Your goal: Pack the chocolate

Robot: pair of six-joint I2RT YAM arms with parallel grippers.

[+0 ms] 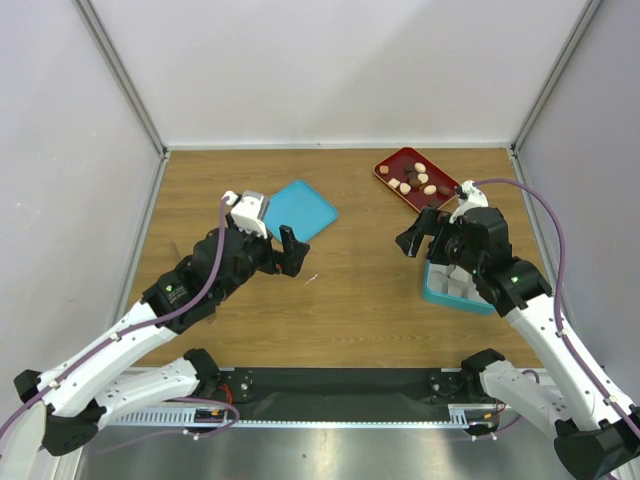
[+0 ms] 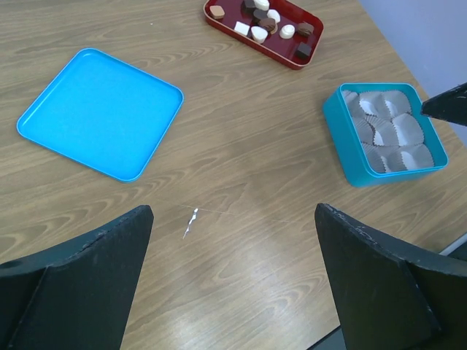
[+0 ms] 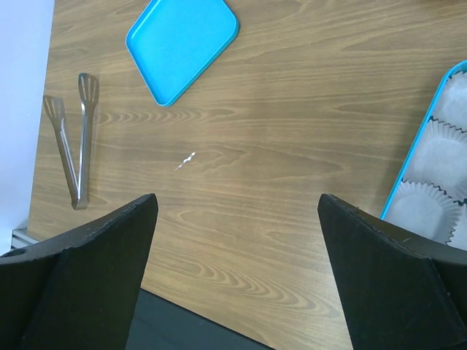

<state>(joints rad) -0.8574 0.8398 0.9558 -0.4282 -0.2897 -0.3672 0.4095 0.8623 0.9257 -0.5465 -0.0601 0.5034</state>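
Chocolate [image 2: 268,24], about ten pieces, in one red tray [image 2: 273,57]; one teal box [image 2: 341,140] holds paper cups [image 2: 387,127]; both arms' jaws released

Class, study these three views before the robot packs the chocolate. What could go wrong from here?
1. The chocolates lie crowded in the red tray; the open left hand and right hand are much wider than a piece and may knock neighbours.
2. The paper cups in the box look flimsy; a finger could crumple them.
3. The right arm hangs over the box and might bump it.
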